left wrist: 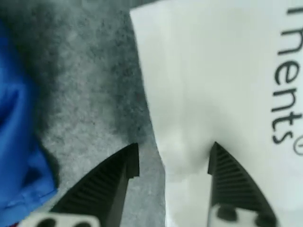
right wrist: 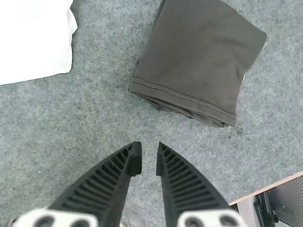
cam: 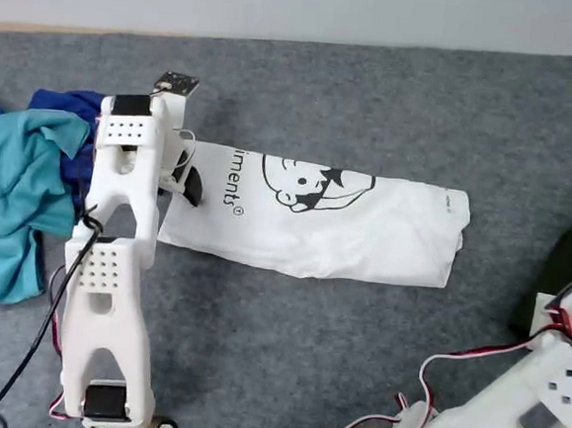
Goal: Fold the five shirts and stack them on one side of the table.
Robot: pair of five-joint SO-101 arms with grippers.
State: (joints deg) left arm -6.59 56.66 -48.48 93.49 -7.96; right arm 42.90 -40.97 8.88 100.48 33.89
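A white shirt (cam: 315,226) with a black print lies folded into a long strip across the middle of the grey table. My left gripper (cam: 184,181) is at its left end, open. In the left wrist view the left gripper (left wrist: 173,158) straddles the white shirt's (left wrist: 213,71) edge, one finger over cloth and one over bare table. A dark folded shirt (cam: 564,271) sits at the right edge. My right gripper (right wrist: 147,158) hangs slightly open above bare table, just short of the dark shirt (right wrist: 199,61), holding nothing. A corner of the white shirt (right wrist: 33,38) shows nearby.
A crumpled teal shirt (cam: 15,193) and a blue shirt (cam: 71,108) are piled at the left edge, beside the left arm; the blue cloth (left wrist: 19,142) lies close to the left gripper. The right arm (cam: 508,410) fills the bottom right corner. Open table lies in front.
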